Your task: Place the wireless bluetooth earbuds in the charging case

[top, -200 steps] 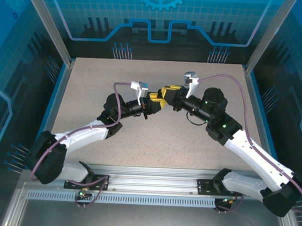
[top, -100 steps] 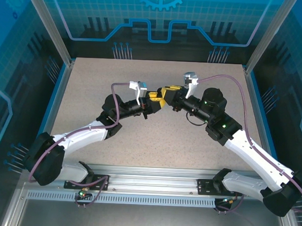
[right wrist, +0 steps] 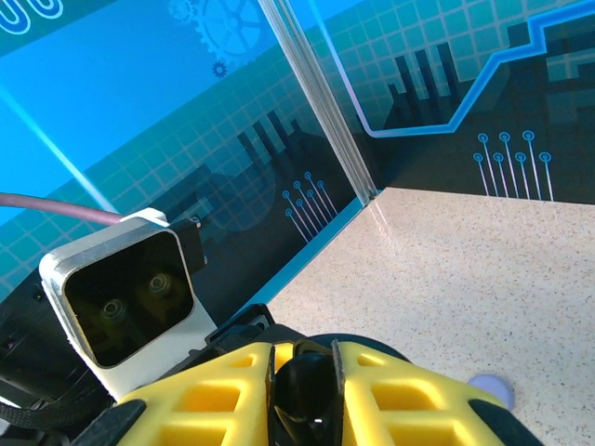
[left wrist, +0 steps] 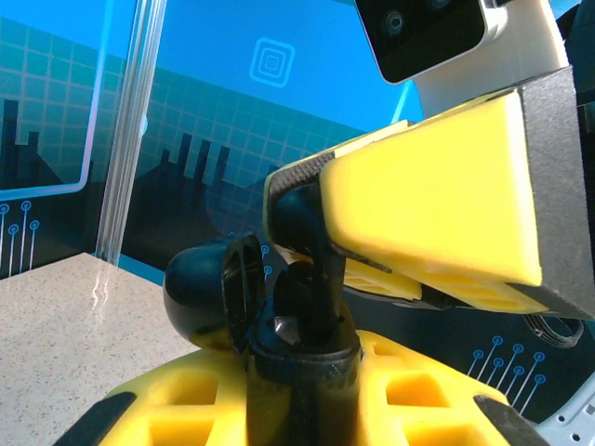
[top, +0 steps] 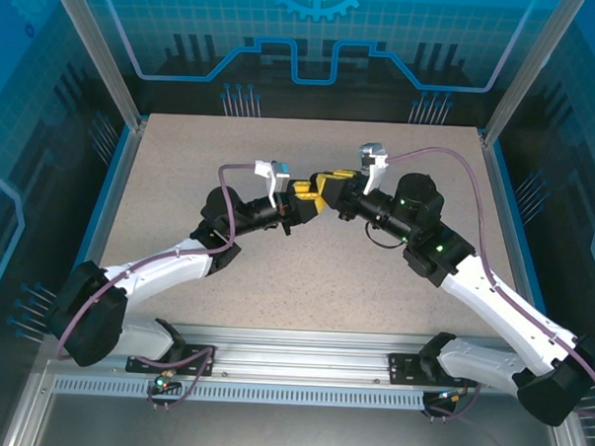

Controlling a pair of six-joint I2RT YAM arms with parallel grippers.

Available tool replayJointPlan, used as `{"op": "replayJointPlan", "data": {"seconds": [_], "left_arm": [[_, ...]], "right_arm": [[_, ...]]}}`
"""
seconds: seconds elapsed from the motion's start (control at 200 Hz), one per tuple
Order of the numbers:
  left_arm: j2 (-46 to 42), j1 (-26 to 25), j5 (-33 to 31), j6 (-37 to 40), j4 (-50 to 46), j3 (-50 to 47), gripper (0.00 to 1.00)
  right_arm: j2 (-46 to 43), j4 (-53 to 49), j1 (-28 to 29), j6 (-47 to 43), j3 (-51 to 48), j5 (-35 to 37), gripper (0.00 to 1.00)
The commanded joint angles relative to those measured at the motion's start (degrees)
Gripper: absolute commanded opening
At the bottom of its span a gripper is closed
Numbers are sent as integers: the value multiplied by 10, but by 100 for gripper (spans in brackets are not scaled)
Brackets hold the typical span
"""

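Above the middle of the speckled table (top: 181, 178), the two arms meet nose to nose, the left gripper (top: 302, 195) and the right gripper (top: 327, 184) almost touching, both lifted off the surface.

Close around them, each wrist camera faces the other. A white box with a dark lens window (left wrist: 428, 32) hangs over the right fingers, and its twin (right wrist: 125, 297) sits just beside the left ones. Blue printed panels wall the table, with a shiny metal post (right wrist: 316, 102) at the far corner. A purple cable (top: 458, 166) loops over the right arm. A small pale lavender thing (right wrist: 490, 388) lies on the table beyond the right fingers; I cannot tell what it is.

The left gripper's chunky yellow ribbed plastic fingers are closed tight on the charging case (left wrist: 302, 372), a glossy black rounded shell. Its domed lid (left wrist: 200, 288) is swung open to the left.

The right gripper's fingers, blocky yellow with dark textured pads, are pinched narrow on the black earbud (left wrist: 311, 251). Its smooth bulb is caught between the pads and its stem points down into the mouth of the case. The pads and the case rim hide how deep it sits.
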Motion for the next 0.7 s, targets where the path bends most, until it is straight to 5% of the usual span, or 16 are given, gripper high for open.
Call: {"op": "replayJointPlan", "data": {"seconds": [0.0,0.695], "left_arm": [[-14,-5,-14,13,28,13,7],[-20,-6,-23,16,25,7,7]], "right_arm": [[0,-2,9,-11,5,3,22],[-8,-17,13,-16,7,11,33]]}}
